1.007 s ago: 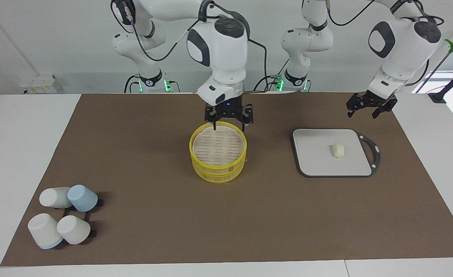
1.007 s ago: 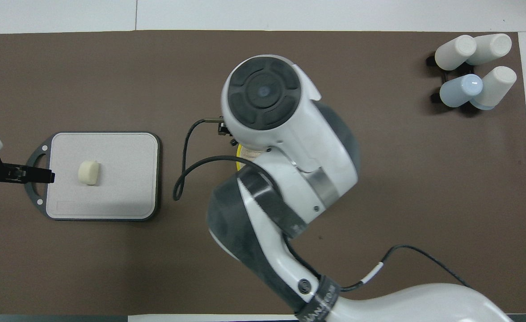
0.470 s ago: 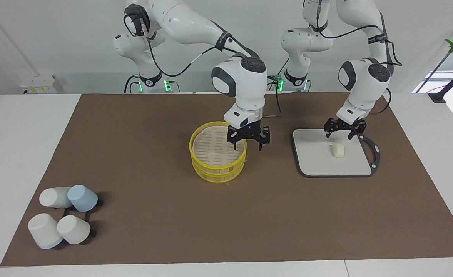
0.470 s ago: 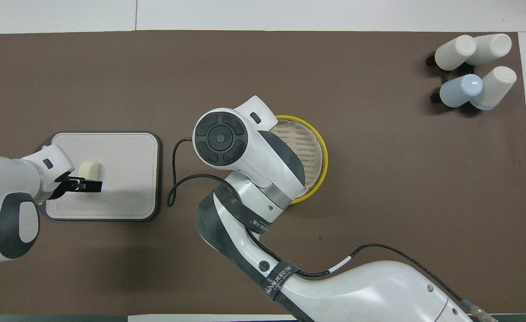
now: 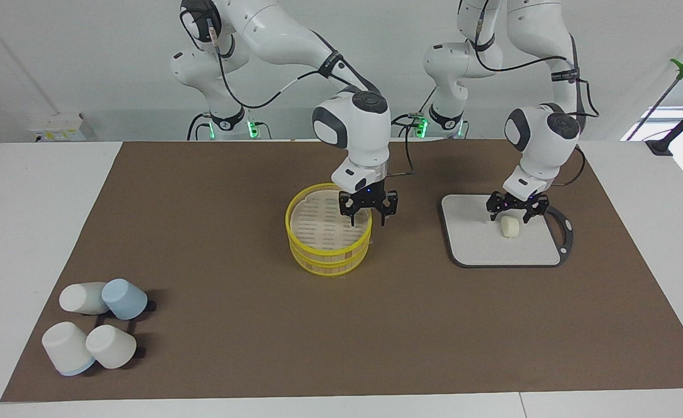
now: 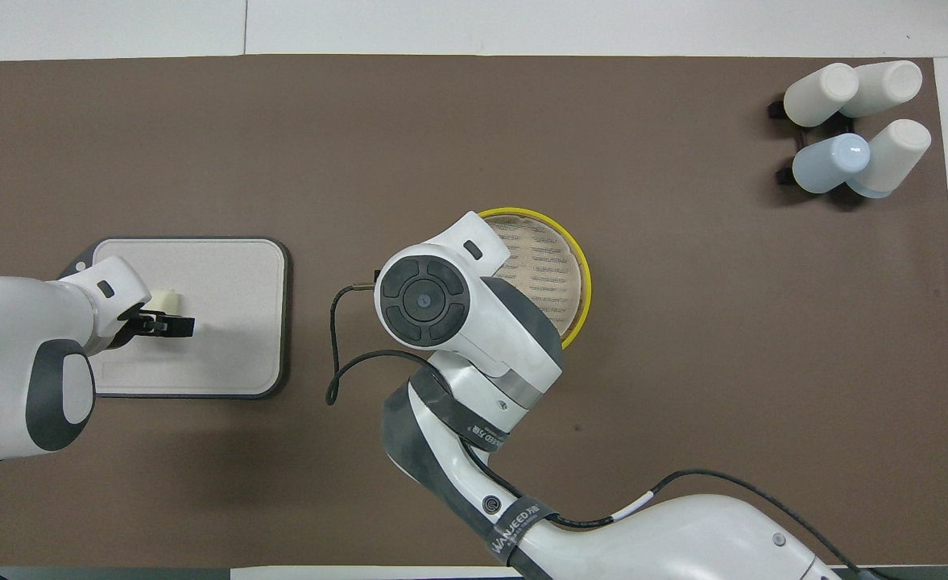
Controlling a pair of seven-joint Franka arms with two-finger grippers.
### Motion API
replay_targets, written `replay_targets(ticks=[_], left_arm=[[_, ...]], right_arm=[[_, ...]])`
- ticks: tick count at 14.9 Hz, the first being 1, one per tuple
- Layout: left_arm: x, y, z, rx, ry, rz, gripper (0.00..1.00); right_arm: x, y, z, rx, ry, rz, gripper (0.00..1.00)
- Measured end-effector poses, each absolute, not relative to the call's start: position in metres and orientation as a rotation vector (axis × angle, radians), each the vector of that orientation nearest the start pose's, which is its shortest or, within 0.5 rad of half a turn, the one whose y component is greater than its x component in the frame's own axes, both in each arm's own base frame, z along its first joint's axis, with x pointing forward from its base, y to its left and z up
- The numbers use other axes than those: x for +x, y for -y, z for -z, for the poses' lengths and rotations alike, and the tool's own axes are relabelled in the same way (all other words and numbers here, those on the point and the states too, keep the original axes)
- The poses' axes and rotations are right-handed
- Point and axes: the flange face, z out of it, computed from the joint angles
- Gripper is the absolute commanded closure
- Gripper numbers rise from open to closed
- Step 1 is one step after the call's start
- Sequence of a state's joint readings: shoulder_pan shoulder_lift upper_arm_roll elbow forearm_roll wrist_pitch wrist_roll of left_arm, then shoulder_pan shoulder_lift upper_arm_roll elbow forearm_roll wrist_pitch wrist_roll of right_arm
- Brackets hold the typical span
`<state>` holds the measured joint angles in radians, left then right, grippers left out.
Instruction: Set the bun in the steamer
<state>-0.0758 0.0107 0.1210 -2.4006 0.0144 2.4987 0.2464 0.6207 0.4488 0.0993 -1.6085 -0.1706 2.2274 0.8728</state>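
Observation:
The bun [image 5: 510, 227], a small cream lump, lies on the grey board [image 5: 474, 238] toward the left arm's end of the table. My left gripper [image 5: 516, 216] hangs open just over it, a fingertip on either side of the bun's top. The yellow-rimmed steamer [image 5: 329, 255] stands mid-table with its slatted surface showing. My right gripper [image 5: 368, 219] is low at the steamer's rim on the side toward the board, open, one finger inside the rim and one outside. In the overhead view the bun [image 6: 166, 300] peeks out beside the left wrist, and the right arm covers part of the steamer [image 6: 582, 282].
Several cups [image 5: 94, 331], white and pale blue, lie clustered on a black rack at the right arm's end, far from the robots. A brown mat [image 5: 231, 191] covers the table. The board's black handle loop [image 5: 566, 229] points toward the left arm's end.
The left gripper came almost straight down to just over the bun. The right gripper dropped and shifted along the steamer's rim toward the board, its fingers narrowing.

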Motion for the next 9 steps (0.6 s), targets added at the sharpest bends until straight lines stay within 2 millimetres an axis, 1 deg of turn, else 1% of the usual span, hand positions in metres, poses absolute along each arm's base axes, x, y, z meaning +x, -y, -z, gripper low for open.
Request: replay_targets(ticks=[1, 3, 4, 5, 6, 7, 9], left_arm=[[0.5004, -0.0225, -0.3181, -3.097, -0.331, 0.138, 0.18], [0.5010, -0.0226, -0.3171, -3.096, -0.331, 0.143, 0.46], [0.5013, -0.0226, -0.3166, -3.096, -0.331, 0.146, 0.57], [0.5015, -0.0226, -0.3163, -3.095, -0.331, 0.148, 0.65], [0.5016, -0.0228, -0.3161, -3.095, -0.330, 0.148, 0.70], [0.5016, -0.0233, -0.3160, -3.095, -0.329, 0.148, 0.71], [0.5018, -0.0244, -0.3163, -3.095, -0.325, 0.150, 0.71]], right_arm=[[0.5315, -0.4463, -0.3873, -3.071, -0.115, 0.301, 0.39], [0.5318, -0.4452, -0.3884, -3.070, -0.117, 0.303, 0.39], [0.5317, -0.4453, -0.3882, -3.069, -0.117, 0.304, 0.39], [0.5315, -0.4453, -0.3877, -3.069, -0.116, 0.304, 0.41], [0.5310, -0.4453, -0.3866, -3.070, -0.115, 0.302, 0.41], [0.5298, -0.4456, -0.3847, -3.072, -0.113, 0.299, 0.43], [0.5281, -0.4461, -0.3820, -3.075, -0.109, 0.293, 0.55]])
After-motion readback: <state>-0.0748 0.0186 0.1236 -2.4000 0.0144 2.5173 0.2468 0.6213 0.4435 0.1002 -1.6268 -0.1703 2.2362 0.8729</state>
